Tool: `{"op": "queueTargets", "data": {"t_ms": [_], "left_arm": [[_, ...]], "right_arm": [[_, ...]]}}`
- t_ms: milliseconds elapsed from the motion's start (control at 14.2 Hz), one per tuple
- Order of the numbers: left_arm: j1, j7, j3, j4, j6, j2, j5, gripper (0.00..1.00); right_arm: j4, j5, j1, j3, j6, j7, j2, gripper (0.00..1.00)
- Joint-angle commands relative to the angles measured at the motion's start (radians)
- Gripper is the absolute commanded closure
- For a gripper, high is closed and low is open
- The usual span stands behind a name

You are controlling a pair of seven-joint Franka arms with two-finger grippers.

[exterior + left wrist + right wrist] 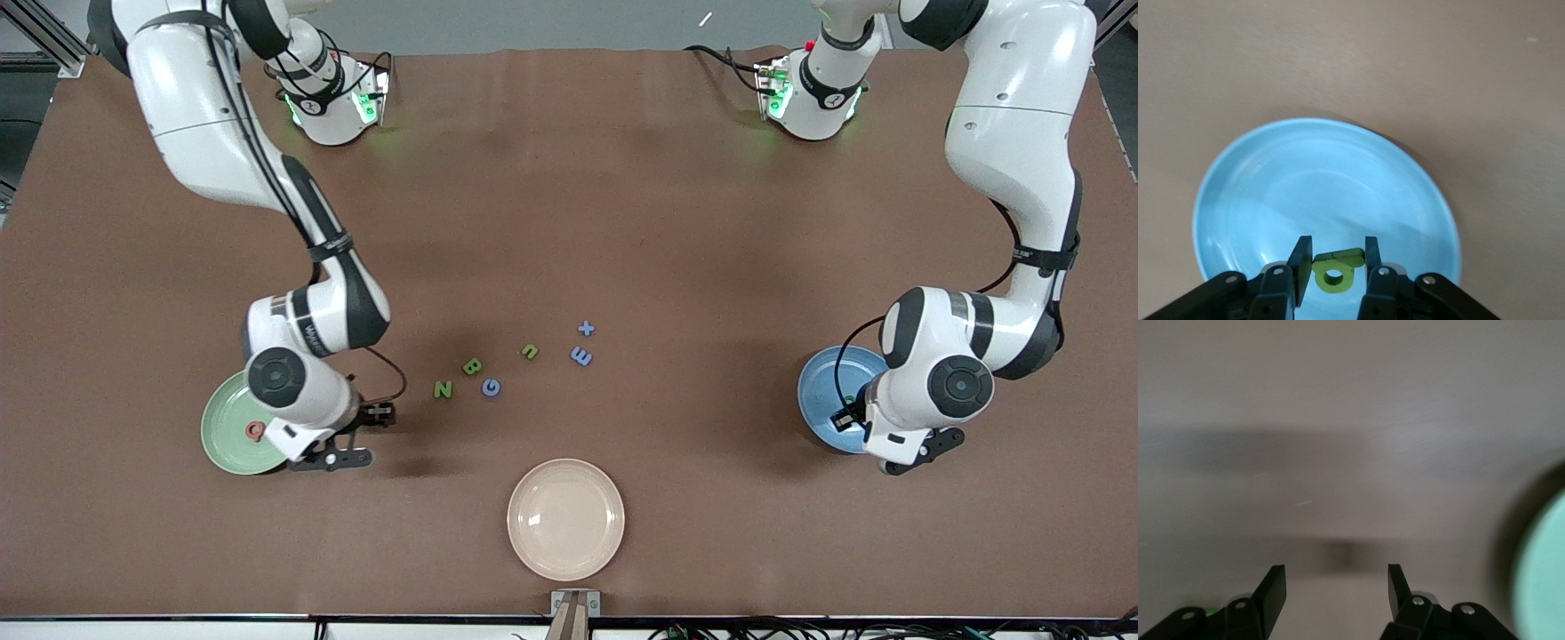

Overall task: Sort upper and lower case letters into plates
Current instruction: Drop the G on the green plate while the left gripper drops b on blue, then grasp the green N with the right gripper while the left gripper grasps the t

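Cream plate (565,519); left hand (1334,261) gripping green letter (1334,277)

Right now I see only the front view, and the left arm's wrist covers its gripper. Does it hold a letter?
Observer: Yes. In the left wrist view, the left gripper grips a green letter between its fingers, over the blue plate.
Operator: Can you read which letter it is?
Observer: No. It has a round hole and a flat bar, but I cannot name it.
Operator: And the right gripper?
Observer: The right gripper is open with nothing between its fingers, over the bare table beside the green plate.
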Motion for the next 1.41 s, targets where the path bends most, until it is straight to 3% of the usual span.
{"op": "queueTargets", "data": {"t_ms": [0,141,424,635,988,1059,1341], "left_arm": [[0.0,0.001,-0.012,-0.017,-0.004,-0.012,0.033,0.0],[-0.023,-0.032,-0.035,-0.02,-0.033,-0.032,0.021,0.0],[-0.064,-0.251,-0.194,-0.009,-0.048,-0.029,0.026,0.0],[-0.213,-0.348,-0.207,-0.003,-0.001,-0.003,0.025,0.03],[-0.435,-0.368,-0.199,0.008,0.139,0.034,0.042,0.36],[-0.478,-0.368,-0.197,0.032,0.139,0.046,0.062,0.37],[-0.533,-0.376,-0.199,0.042,0.142,0.089,0.071,0.38]], "right_arm": [[-0.026,0.01,0.074,-0.002,0.003,0.152,-0.01,0.28],[-0.029,0.01,0.1,-0.002,0.007,0.202,-0.005,0.28],[-0.058,0.054,0.108,0.0,0.015,0.216,-0.002,0.28],[-0.064,0.079,0.115,0.0,0.023,0.217,0.004,0.28],[-0.095,0.101,0.122,0.0,0.072,0.217,0.01,0.28],[-0.101,0.102,0.126,0.0,0.079,0.217,0.012,0.31],[-0.101,0.102,0.125,0.0,0.076,0.217,0.01,0.69]]}}
